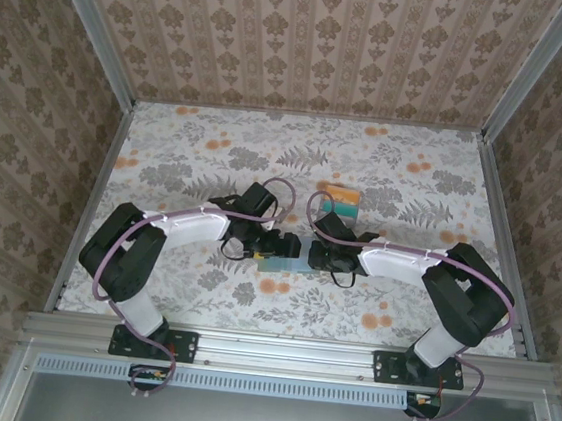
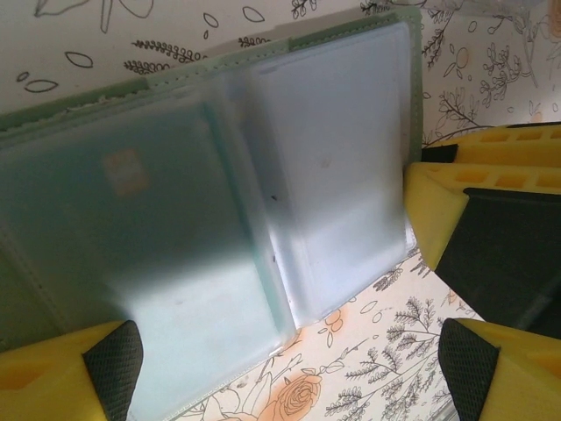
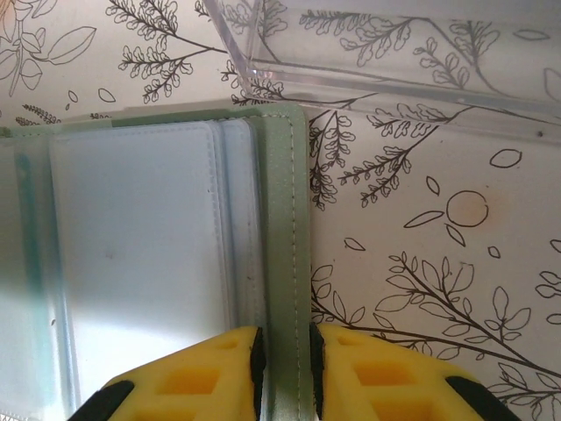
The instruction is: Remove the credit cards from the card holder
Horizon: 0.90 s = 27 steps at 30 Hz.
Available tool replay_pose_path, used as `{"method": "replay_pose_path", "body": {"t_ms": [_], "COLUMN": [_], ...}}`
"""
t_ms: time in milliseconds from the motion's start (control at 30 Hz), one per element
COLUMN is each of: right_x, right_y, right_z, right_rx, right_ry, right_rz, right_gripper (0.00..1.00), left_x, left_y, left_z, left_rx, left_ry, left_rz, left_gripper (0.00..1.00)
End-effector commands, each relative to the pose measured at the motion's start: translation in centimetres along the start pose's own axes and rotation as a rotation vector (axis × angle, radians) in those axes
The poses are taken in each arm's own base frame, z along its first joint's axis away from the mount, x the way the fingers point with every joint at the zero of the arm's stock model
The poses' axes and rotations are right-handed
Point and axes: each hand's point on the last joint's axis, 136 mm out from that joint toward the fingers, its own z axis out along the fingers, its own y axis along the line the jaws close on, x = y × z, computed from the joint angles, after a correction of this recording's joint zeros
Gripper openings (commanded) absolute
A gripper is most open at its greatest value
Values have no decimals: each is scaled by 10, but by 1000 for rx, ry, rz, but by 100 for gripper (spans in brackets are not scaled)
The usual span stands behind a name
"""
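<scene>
Item: card holder [image 3: 280, 219], pale sage-green, lying open and flat on the floral desk [image 3: 438, 263], with its frosted sleeves facing up.

Right gripper [image 3: 285, 361]: pinching the holder's stitched green edge, one yellow finger on either side of it.

Left gripper [image 2: 289, 377]: spread wide over the holder's opposite half, with one pad near each side of the sleeves. Contact cannot be told.

Contents: a teal card [image 2: 131, 228] shows dimly through one sleeve. The sleeve beside it looks pale.

Credit cards [image 1: 342, 201]: an orange-and-teal stack lies beyond the holder, apart from it.

Edges: a clear plastic tray [image 3: 368, 61] sits near the holder's far corner, not touching it.

Open room: bare desk runs past the pinched edge. The enclosure walls [image 1: 72, 98] stand well apart from the holder.
</scene>
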Motion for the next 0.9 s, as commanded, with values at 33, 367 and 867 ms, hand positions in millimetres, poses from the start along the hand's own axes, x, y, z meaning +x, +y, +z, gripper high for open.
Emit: {"method": "replay_pose_path", "body": {"t_ms": [33, 367, 867], "right_x": [15, 16, 16], "right_y": [-2, -3, -3], "right_z": [8, 9, 9], "right_rx": [13, 18, 20], "right_ry": [54, 57, 60], "right_rz": [-3, -4, -6], "right_gripper": [26, 26, 26], "left_x": [-4, 0, 6], "left_y": [-9, 11, 23], "left_z": [1, -11, -5], "left_rx": [27, -76, -101], "left_ry": [1, -26, 3], "left_rz": [34, 0, -33], "left_gripper": [91, 91, 91]}}
